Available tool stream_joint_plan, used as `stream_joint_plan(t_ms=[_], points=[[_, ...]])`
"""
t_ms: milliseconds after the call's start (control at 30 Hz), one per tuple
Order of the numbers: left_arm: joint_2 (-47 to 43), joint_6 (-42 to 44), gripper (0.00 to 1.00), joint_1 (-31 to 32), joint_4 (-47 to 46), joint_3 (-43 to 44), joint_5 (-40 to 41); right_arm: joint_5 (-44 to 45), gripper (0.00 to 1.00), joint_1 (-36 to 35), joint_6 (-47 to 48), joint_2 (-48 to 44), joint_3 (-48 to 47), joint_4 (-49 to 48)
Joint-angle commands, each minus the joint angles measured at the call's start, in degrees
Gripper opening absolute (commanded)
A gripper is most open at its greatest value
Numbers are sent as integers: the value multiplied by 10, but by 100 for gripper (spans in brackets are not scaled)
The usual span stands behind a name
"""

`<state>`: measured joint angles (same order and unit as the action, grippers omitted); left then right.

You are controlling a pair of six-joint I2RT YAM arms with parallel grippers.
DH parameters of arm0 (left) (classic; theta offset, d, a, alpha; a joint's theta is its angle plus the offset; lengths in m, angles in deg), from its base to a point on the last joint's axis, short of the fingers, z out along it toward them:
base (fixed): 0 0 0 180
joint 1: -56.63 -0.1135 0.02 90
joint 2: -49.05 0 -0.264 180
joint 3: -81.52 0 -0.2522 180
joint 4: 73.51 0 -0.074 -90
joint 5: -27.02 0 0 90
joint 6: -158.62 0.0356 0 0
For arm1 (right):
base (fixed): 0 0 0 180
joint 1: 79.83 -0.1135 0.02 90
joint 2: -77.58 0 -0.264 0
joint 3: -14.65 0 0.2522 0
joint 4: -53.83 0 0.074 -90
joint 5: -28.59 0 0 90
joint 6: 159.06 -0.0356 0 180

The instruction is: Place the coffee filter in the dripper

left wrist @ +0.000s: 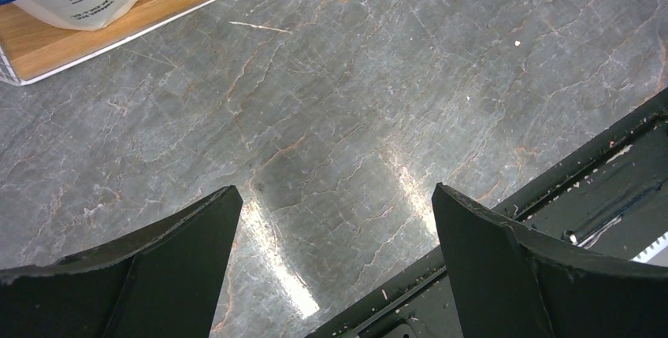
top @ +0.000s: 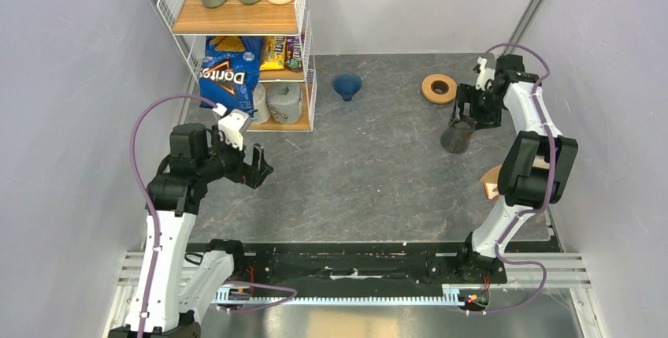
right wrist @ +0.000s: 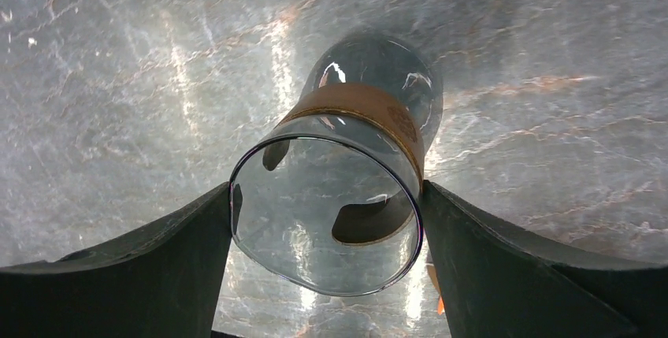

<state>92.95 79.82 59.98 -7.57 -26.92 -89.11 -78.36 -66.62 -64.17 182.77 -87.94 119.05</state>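
Top external: the dripper [top: 346,86] stands at the far middle of the table [top: 370,188], wide mouth up, a small dark blue see-through cone. A wooden ring [top: 439,88] lies to its right. A tan scrap [top: 492,174] peeks out beside the right arm's elbow at the table's right edge. I judge it to be the filter, but it is mostly hidden, so shape and long axis cannot be told. It lies nearer the bases than the right gripper [top: 466,121], and the dripper is off to that gripper's left, past the ring. The right arm is much the nearer to the filter, but its fingers are busy with a dark carafe [top: 457,137]. The left gripper [top: 264,169] hangs near the shelf [top: 236,19], well apart from both.

Left wrist: the left gripper [left wrist: 335,192] is spread wide over bare table, holding nothing. Neither filter nor dripper shows.

Right wrist: the right gripper [right wrist: 327,192] has a finger against each side of the carafe's [right wrist: 370,109] rim — closed on it, as far as I can judge. A bit of the tan scrap, likely the filter, is in sight beside the right finger.
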Motion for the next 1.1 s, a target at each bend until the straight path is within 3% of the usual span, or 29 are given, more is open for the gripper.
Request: stream_joint_plan(t_ms=[0,367,700,1067], points=[[-8,-15,100,-1,-9,16,-16,-29,92,-29,15,-32,20,12],[-14,-19,100,0,-9,8,-23,-43,92,-128,-24,-93,95,-4],[-14,-27,100,-1,-3,5,-27,-53,92,-293,-64,-107,127,-20],[-3,-27,100,0,-5,-4,-48,-85,97,-431,-12,-105,123,-30]])
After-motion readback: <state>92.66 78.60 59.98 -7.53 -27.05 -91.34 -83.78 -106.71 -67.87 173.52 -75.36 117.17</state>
